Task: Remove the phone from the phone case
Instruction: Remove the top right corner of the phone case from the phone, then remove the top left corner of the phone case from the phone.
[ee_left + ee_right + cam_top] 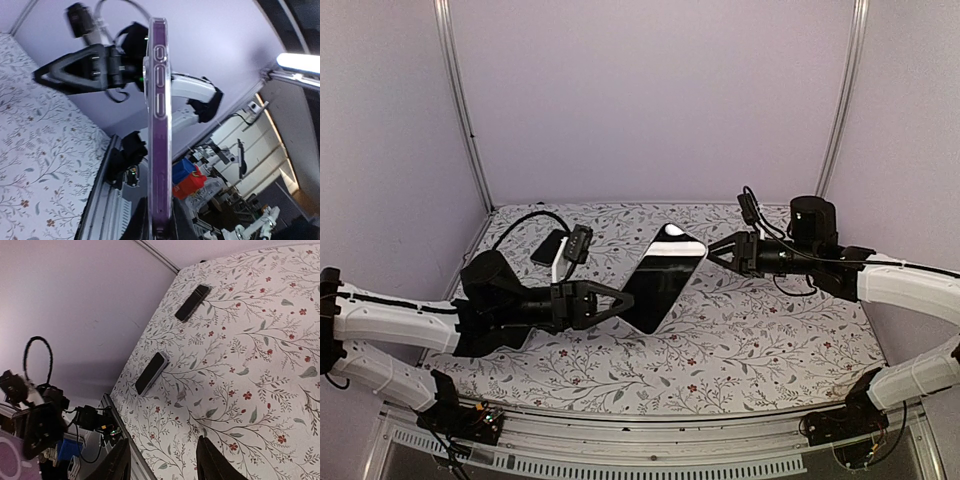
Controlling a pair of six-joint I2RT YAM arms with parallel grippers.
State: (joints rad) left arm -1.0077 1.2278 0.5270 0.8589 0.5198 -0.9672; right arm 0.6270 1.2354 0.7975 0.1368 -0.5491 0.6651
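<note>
Top view: one phone (665, 270) is held aloft above the floral cloth (750, 350). It is clamped at its lower-left edge by the tightly closed left gripper (618, 300), and the right gripper (713, 248) is just beside its upper-right corner. A first handset (548, 247) and a second handset (579, 243) are seen lying back-left, well apart from it.

Left wrist view: one phone case (160, 150) is seen edge-on and upright, with the phone inside.

Right wrist view: the right gripper's jaws are parted about halfway, with nothing between them. Bare cloth is seen beneath.

Table (750, 350) is covered w/ floral cloth (260, 365); a black slab (192, 302) & a dark phone (151, 372) are laid flat nr its left edge, apart.
</note>
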